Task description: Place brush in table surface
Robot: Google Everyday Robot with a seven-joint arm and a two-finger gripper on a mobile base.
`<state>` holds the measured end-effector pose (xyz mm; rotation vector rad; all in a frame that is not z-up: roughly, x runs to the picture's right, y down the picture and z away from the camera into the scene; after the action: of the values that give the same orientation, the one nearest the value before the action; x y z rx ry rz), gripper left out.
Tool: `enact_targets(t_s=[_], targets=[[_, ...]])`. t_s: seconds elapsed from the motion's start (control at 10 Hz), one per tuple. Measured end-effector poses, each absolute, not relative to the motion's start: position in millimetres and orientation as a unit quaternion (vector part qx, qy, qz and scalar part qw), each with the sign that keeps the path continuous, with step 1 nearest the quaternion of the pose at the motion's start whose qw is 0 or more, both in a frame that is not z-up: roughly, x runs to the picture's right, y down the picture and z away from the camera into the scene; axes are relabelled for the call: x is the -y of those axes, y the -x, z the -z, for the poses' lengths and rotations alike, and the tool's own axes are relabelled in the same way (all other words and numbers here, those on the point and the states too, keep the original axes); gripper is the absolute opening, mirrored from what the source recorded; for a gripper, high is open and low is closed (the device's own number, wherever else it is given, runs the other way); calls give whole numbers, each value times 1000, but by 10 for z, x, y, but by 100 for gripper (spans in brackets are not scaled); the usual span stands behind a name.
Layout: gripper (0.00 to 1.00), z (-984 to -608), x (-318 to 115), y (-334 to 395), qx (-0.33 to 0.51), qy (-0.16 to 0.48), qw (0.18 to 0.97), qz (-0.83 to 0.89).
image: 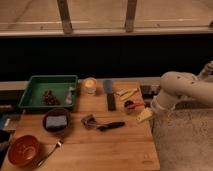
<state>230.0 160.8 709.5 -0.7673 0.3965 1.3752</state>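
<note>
Scene: a wooden table surface (100,150) set with kitchen things below a dark window wall, with a white robot arm (182,87) reaching in from 3 o'clock.
Writing: none that can be read on any item.
Brush: the brush (105,125) lies flat on the bare wood just to the 3 o'clock side of the table's centre, touching nothing else.
Brush axis: its length runs roughly from 9 to 3 o'clock, with the stubby grey bristle head at the 9 o'clock end and the glossy black handle pointing to 3 o'clock, tipped slightly toward 2.
Gripper: the gripper (145,115) hangs over the table's 3 o'clock edge, near the brush's handle tip but apart from it. Whether it is open or closed cannot be told.
At 12 o'clock: a pale cup (90,85) and a flat dark blade (109,94) side by side, the blade lying lengthwise from 12 to 6.
At 10 o'clock: a green tray (35,82) holding a brown clump.
At 9 o'clock: a dark bowl (47,117) with a blue sponge (56,122) inside.
At 7 o'clock: a red bowl (22,150) with a fork (52,148) just beside it.
</note>
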Motion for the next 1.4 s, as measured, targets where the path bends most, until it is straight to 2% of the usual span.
enact_targets(t_s=[0.5,1.1,1.4], targets=[[80,-7088,-1568,-2138,-168,342,717,-584],[80,-7250,-1298,-966,-101,352,810,-458],[80,-7147,-1236,-147,-37,353,856,-377]])
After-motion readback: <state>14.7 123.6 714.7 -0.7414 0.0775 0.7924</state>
